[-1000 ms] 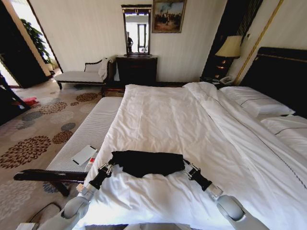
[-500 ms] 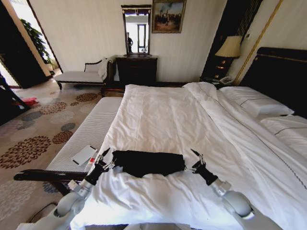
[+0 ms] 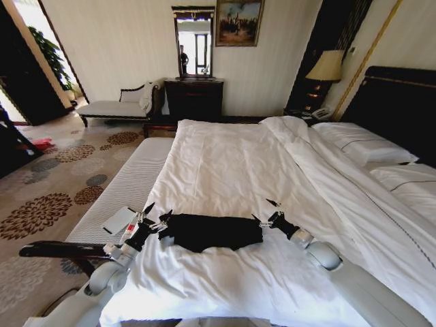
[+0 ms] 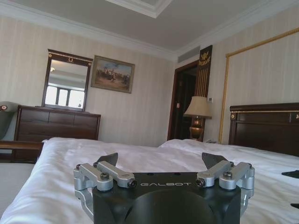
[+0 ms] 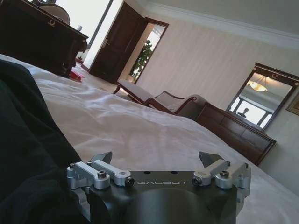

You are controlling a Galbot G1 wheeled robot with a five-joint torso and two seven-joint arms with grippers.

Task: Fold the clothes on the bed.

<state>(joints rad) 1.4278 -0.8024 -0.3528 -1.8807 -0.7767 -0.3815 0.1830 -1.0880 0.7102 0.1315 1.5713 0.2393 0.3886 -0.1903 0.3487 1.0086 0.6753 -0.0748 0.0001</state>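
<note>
1. A second ago both grippers were clamped on the ends of the black T-shirt [image 3: 210,231]; now both have let go, and their fingers stand spread apart with nothing between them.
2. The left gripper [image 3: 155,216] sits just beside the shirt's left end, lifted a little and tilted up, further from the cloth than half a second ago.
3. The right gripper [image 3: 266,211] has moved off the shirt's right end and higher up the bed than before; its arm now lies across the duvet.
4. The T-shirt lies folded into a long narrow band across the near part of the bed [image 3: 238,163], in about the same spot as in the earlier pictures, flatter at its ends now that they are released.
5. In the left wrist view the open left gripper [image 4: 163,164] faces across the white duvet toward the headboard [image 4: 264,126] and a lamp [image 4: 198,112].
6. In the right wrist view the open right gripper [image 5: 156,163] sits just beside the dark cloth of the T-shirt [image 5: 28,140].
7. The duvet is white and lightly creased; pillows [image 3: 371,146] lie at the right by the dark headboard.
8. A padded bench [image 3: 129,184] stands along the bed's left side, carrying a small white card [image 3: 119,220].
9. Beyond are a patterned carpet [image 3: 48,197], a chaise longue [image 3: 119,105], a dark dresser [image 3: 194,99] with a mirror [image 3: 194,44], and a painting [image 3: 238,22].
</note>
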